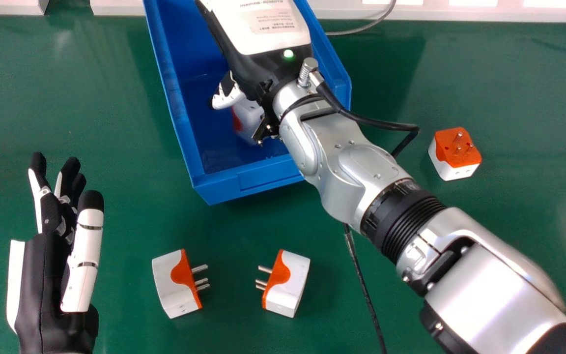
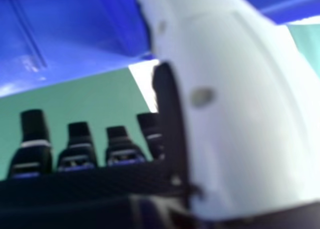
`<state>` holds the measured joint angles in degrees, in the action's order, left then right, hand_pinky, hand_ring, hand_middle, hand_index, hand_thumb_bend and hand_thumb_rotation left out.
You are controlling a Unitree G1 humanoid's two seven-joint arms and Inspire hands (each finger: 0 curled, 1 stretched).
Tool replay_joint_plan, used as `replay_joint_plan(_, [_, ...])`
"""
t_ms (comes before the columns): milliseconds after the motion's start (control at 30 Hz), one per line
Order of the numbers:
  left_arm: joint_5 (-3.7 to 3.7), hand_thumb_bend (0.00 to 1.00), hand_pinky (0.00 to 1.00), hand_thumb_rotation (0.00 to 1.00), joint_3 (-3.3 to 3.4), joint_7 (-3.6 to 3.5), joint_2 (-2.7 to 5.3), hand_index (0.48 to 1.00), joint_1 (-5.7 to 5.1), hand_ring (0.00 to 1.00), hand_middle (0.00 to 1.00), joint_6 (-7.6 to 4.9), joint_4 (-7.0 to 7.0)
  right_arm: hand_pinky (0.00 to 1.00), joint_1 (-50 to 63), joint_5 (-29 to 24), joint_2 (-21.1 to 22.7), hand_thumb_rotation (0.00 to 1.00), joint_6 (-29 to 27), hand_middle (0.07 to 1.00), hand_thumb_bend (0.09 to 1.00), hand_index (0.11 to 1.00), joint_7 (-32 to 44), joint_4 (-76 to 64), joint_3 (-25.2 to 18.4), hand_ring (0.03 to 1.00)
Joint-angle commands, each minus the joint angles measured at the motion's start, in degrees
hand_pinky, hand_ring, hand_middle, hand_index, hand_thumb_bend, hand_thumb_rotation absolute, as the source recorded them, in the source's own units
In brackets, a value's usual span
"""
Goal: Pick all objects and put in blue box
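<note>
Over the blue box [image 1: 249, 181], my right hand [image 1: 268, 29] hangs palm down with its thumb out to the left. In the right hand view that hand [image 2: 240, 114] is open, its fingers apart and empty, with the box's blue wall [image 2: 75, 34] beyond. A white-and-orange plug adapter [image 1: 248, 118] is falling into the box, partly hidden by the hand and wrist. Two more adapters, left [image 1: 167, 285] and right [image 1: 290, 285], lie in front of the box, prongs facing each other. Another adapter [image 1: 455, 153] sits right of the box, prongs up. My left hand [image 1: 42, 275] is open at the lower left, empty.
The silver right forearm [image 1: 489, 290] crosses the green table [image 1: 116, 123] from the lower right, passing above the box's near right corner. A thin black cable [image 1: 361, 285] runs beneath it to the front edge. A grey cable [image 1: 361, 28] lies behind the box.
</note>
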<state>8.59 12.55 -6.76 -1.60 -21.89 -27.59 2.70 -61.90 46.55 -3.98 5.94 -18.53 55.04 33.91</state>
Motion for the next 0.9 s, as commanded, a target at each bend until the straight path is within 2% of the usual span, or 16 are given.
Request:
replay_joint_plan(0, [-0.64, 0.42, 0.99, 0.74, -0.14, 0.31, -0.08, 0.964, 0.43, 0.98, 0.98, -1.36, 0.16, 0.82, 0.53, -0.54, 0.63, 0.00, 0.45, 0.978, 0.494, 0.928, 0.10, -4.11, -0.79, 0.939])
replay_joint_plan(167, [-0.77, 0.43, 0.99, 0.74, -0.44, 0.67, 0.16, 0.960, 0.76, 0.98, 0.98, -1.45, -0.03, 0.78, 8.49, 0.27, 3.70, 0.00, 1.32, 0.969, 0.520, 0.920, -0.68, -17.66, -1.37, 0.926])
replay_joint_plan(267, [-0.63, 0.43, 0.99, 0.73, -0.63, 0.42, 0.06, 0.960, 1.24, 0.98, 0.98, -1.99, -0.82, 0.77, 17.07, 1.99, 6.17, 0.00, 2.28, 0.967, 0.664, 0.924, -1.21, -30.13, -1.38, 0.924])
replay_joint_plan(367, [-0.68, 0.41, 1.00, 0.73, -0.67, 0.32, -0.08, 0.971, 1.77, 0.99, 0.98, -2.50, -1.69, 0.76, 26.09, 2.91, 8.03, 0.00, 2.82, 0.964, 0.727, 0.933, -0.43, -42.46, -1.67, 0.930])
replay_joint_plan(500, [-0.56, 0.38, 1.00, 0.76, -0.57, 0.08, -0.26, 0.980, 2.74, 0.99, 0.99, -3.31, -3.33, 0.70, 37.83, 3.87, 10.84, 0.00, 2.25, 0.962, 0.700, 0.920, -0.32, -55.61, -1.53, 0.921])
replay_joint_plan(533, [-0.72, 0.39, 1.00, 0.75, -0.52, 0.12, -0.32, 0.977, 2.95, 0.99, 0.99, -3.55, -3.77, 0.70, 40.46, 3.74, 11.57, 0.01, 1.04, 0.952, 0.691, 0.906, -1.19, -57.56, -1.62, 0.908])
replay_joint_plan(567, [0.00, 0.39, 1.00, 0.75, -0.58, -0.26, -0.31, 0.974, 3.08, 0.99, 0.99, -3.31, -3.94, 0.69, 42.95, 3.71, 12.68, 0.04, -0.93, 0.940, 0.661, 0.892, -2.52, -58.97, -1.71, 0.895])
replay_joint_plan(600, [-0.09, 0.38, 1.00, 0.75, -0.64, -0.22, -0.34, 0.976, 3.15, 0.99, 0.99, -3.28, -4.02, 0.68, 45.69, 3.38, 14.09, 0.05, -3.57, 0.932, 0.648, 0.885, -3.97, -60.24, -1.94, 0.878])
replay_joint_plan(633, [-0.39, 0.37, 1.00, 0.75, -0.64, -0.13, -0.43, 0.975, 3.20, 0.99, 0.99, -3.39, -4.14, 0.68, 48.24, 3.45, 15.56, 0.07, -6.02, 0.927, 0.623, 0.885, -5.41, -61.22, -2.16, 0.873])
replay_joint_plan(700, [-1.60, 0.38, 1.00, 0.78, -0.50, 0.38, -0.64, 0.973, 3.26, 0.99, 0.99, -3.58, -4.33, 0.68, 52.72, 3.35, 18.04, 0.14, -10.94, 0.919, 0.596, 0.881, -8.69, -62.21, -2.84, 0.865])
replay_joint_plan(800, [-0.85, 0.39, 1.00, 0.76, -0.41, -0.09, -0.71, 0.970, 3.57, 0.99, 0.99, -3.84, -4.66, 0.66, 59.02, 3.09, 20.84, 0.21, -17.31, 0.894, 0.594, 0.856, -13.25, -62.61, -4.33, 0.838])
replay_joint_plan(867, [-0.71, 0.38, 1.00, 0.76, -0.33, -0.16, -0.76, 0.968, 3.76, 0.99, 0.99, -4.06, -4.95, 0.66, 62.19, 2.94, 21.63, 0.24, -19.34, 0.892, 0.595, 0.847, -14.12, -63.17, -5.26, 0.841])
